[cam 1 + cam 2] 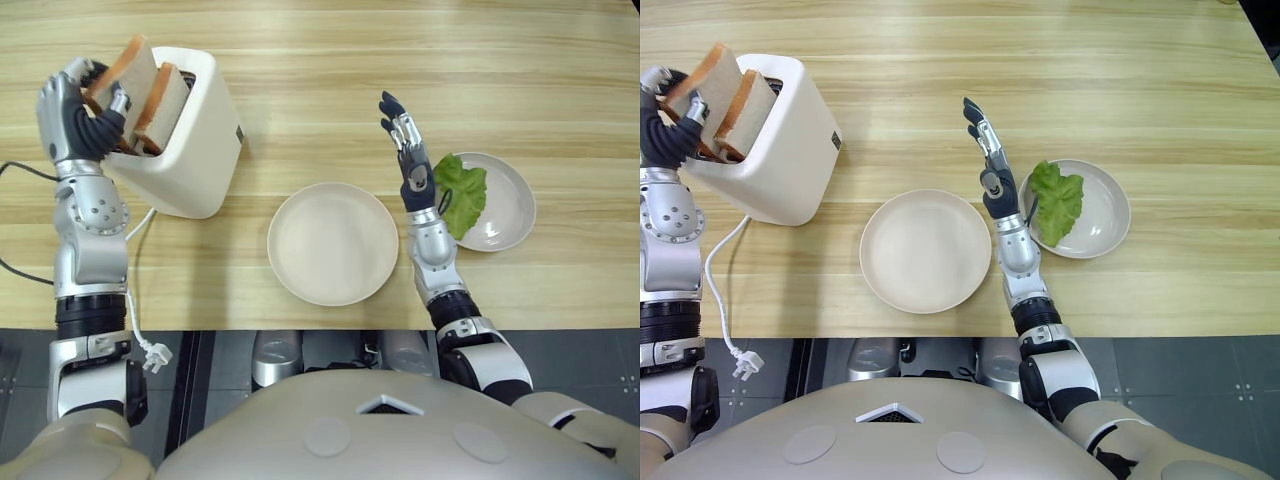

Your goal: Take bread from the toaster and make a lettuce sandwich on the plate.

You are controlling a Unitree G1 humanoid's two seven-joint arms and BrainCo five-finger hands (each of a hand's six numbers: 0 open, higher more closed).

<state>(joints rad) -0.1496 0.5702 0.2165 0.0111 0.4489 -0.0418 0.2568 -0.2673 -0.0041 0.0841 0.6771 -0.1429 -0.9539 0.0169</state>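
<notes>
Nearest the front edge of the table (pixel 420 50) sits one empty round plate (pixel 333 243). Just right of it, one shallow dish (pixel 512 218) holds a single lettuce leaf (pixel 462 192), its long axis running near to far. Between them the right hand (pixel 412 165) hovers, fingers straight and slightly apart, holding nothing. Farther left, one white toaster (pixel 195 150) carries two slices on edge, long axes pointing up out of the slots. The left hand (pixel 72 110) is clamped on the outer bread slice (pixel 128 68), and the inner bread slice (pixel 165 100) sits lower.

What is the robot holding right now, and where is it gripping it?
Its left hand grips the outer bread slice by its lower half, just above the toaster. The right hand holds nothing.
</notes>
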